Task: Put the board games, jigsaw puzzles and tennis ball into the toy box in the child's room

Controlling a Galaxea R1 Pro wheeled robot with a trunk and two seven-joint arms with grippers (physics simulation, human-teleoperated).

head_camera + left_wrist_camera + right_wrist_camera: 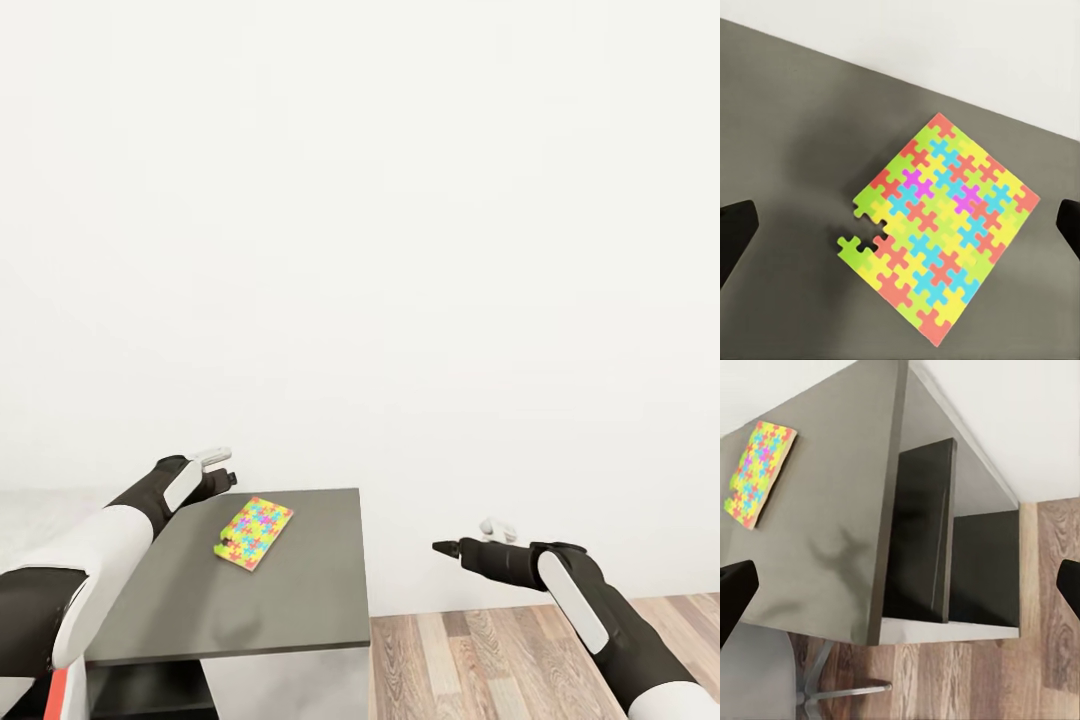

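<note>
You see the jigsaw puzzle, yellow, pink, blue and green, lying flat on the dark grey desk; one corner piece sits slightly apart. Both your grippers, left and right, are spread wide.

The left arm hides the tabletop's near left corner; in both wrist views, each end effector's fingertips are cut off at the edges

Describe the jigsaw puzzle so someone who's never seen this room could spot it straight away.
Find the dark grey desk top against the white wall. On it, just ahead of the left gripper, lies the jigsaw puzzle: a thin flat slab of yellow, red, blue and green interlocking pieces, one corner piece sitting slightly loose.
</note>
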